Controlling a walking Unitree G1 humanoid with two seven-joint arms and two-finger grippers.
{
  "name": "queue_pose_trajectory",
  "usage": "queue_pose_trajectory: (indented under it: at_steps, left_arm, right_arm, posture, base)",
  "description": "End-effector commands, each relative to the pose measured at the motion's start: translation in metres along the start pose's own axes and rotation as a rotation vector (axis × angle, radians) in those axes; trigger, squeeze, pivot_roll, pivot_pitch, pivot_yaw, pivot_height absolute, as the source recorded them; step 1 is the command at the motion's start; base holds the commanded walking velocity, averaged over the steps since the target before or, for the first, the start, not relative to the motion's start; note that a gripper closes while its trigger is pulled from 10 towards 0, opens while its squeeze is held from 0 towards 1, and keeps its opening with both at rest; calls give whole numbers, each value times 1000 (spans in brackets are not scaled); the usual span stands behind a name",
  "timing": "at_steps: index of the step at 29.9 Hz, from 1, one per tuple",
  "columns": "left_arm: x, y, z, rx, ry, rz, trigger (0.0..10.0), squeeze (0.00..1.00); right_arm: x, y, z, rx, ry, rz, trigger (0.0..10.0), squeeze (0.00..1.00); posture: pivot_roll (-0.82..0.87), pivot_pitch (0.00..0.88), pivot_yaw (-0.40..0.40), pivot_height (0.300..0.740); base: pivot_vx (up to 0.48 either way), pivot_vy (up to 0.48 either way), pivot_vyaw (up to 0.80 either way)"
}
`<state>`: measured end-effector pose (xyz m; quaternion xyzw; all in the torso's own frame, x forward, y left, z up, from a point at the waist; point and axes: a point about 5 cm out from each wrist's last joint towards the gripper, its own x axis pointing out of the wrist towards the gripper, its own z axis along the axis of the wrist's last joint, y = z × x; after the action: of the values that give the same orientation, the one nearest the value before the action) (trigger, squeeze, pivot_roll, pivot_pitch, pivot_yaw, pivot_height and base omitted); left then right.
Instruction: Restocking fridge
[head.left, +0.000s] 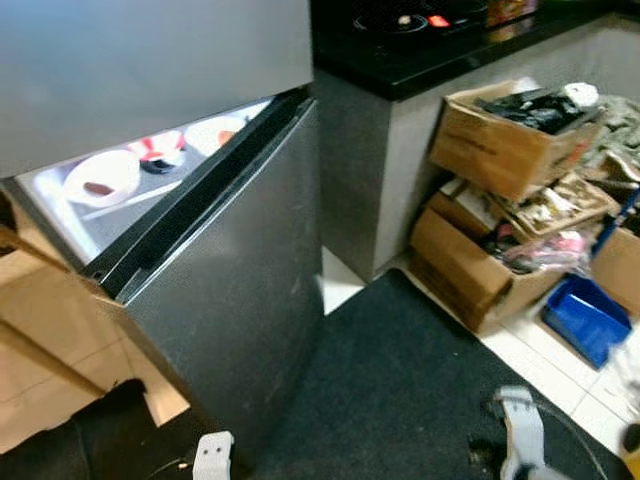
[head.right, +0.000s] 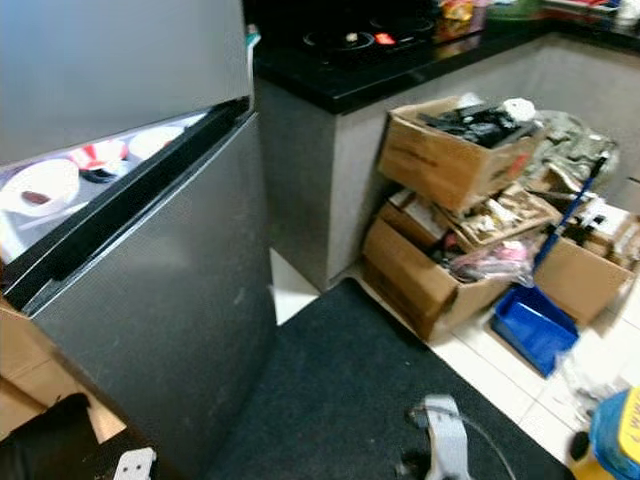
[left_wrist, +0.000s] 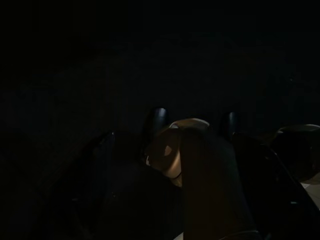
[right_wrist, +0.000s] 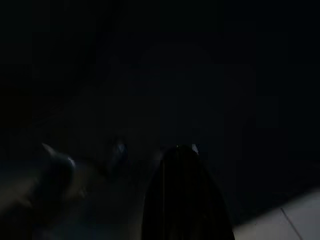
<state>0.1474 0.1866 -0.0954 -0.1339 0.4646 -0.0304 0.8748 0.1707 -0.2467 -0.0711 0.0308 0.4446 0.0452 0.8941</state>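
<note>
- Grey fridge (head.left: 230, 300) at left, lower door ajar, lit interior showing through the gap.
- White bowls (head.left: 100, 178) on the lit shelf inside; one more bowl (head.left: 212, 132) further back, a red-and-white item (head.left: 160, 150) between them.
- Upper fridge door (head.left: 150, 70) shut, above the gap.
- Black bench (head.left: 440, 45) beside the fridge, with a hob (head.left: 395, 20) on it.
- Stacked cardboard boxes (head.left: 500, 150) full of clutter against the bench's grey wall.
- Blue dustpan (head.left: 585, 318) on the tiled floor just beside the lowest box.
- Dark mat (head.left: 400, 390) on the floor before the fridge.
- Wooden furniture legs left of the fridge door.
- Silver arm part (head.left: 522, 430) low at right, a white part (head.left: 213, 455) low at left; both arms hanging low.
- Left pincer (left_wrist: 192, 122): very dark view, two finger tips dimly made out with a gap between; something pale and rounded (left_wrist: 175, 150) near them, held or not cannot tell; opening cannot tell for sure.
- Right pincer (right_wrist: 150, 150): near black, one dark finger (right_wrist: 182, 195) made out; state cannot tell.
</note>
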Motion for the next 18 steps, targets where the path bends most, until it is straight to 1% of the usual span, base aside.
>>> queue_pose_trajectory:
  at_steps: [1, 2, 4, 5, 6, 8, 9, 10, 18]
  left_arm:
    - [-1, 0, -4, 7, 17, 2, 10000, 0]
    - [-1, 0, -4, 7, 17, 2, 10000, 0]
    - [-1, 0, -4, 7, 16, 1, 10000, 0]
    - [-1, 0, -4, 6, 17, 2, 10000, 0]
    - [-1, 0, -4, 6, 17, 2, 10000, 0]
    - [-1, -1, -5, 6, 19, 2, 10000, 0]
    - [-1, -1, -5, 6, 19, 2, 10000, 0]
    - [0, -1, -5, 6, 20, 2, 10000, 0]
    - [0, -3, -4, 7, 16, -1, 10000, 0]
  right_arm:
    - [-4, -5, -17, -1, 70, -43, 10000, 0]
    - [-7, -7, -25, 1, 97, -61, 10000, 0]
    - [-8, -8, -29, 1, 112, -70, 10000, 0]
    - [-13, -9, -42, -3, 155, -87, 10000, 0]
    - [-13, -9, -42, -3, 155, -87, 10000, 0]
    - [-17, -10, -53, -16, 194, -96, 10000, 0]
    - [-17, -10, -53, -16, 194, -96, 10000, 0]
    - [-19, -9, -61, -26, 219, -98, 10000, 0]
    - [-19, -4, -68, -42, 237, -102, 10000, 0]
  posture:
    - [-99, 94, -6, 740]
    - [-98, 93, -6, 740]
    - [-98, 93, -6, 740]
    - [-99, 93, -8, 740]
    - [-99, 93, -8, 740]
    - [-100, 92, -10, 740]
    - [-100, 92, -10, 740]
    - [-100, 92, -10, 740]
    - [-101, 92, -9, 740]
  base:
    - [0, 0, 712]
    - [0, 0, 712]
    - [0, 0, 712]
    - [0, 0, 719]
    - [0, 0, 719]
    - [0, 0, 719]
    - [0, 0, 719]
    - [0, 0, 719]
    - [0, 0, 719]
